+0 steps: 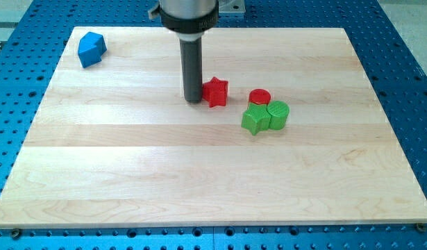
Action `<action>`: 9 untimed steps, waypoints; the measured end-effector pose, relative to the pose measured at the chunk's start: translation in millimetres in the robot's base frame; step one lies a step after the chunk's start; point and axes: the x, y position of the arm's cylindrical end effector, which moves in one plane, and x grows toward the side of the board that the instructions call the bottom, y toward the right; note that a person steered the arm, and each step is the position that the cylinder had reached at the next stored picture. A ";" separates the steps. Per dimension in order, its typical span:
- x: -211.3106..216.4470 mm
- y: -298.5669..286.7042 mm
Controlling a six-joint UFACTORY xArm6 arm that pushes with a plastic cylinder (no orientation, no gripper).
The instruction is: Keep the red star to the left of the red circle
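The red star (215,92) lies on the wooden board near the middle, toward the view's top. The red circle (259,97) lies to its right, a short gap away. My tip (193,99) stands just left of the red star, touching or nearly touching its left side. The dark rod rises from the tip to the arm's mount at the view's top.
A green star (255,120) and a green circle (278,114) sit touching each other just below the red circle. A blue block (91,48) lies at the board's top left corner. The wooden board (130,173) rests on a blue perforated table.
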 end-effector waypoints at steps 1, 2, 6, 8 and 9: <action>9.0 -2.2; -16.5 -15.9; -31.9 27.0; -5.6 39.0; 11.9 39.9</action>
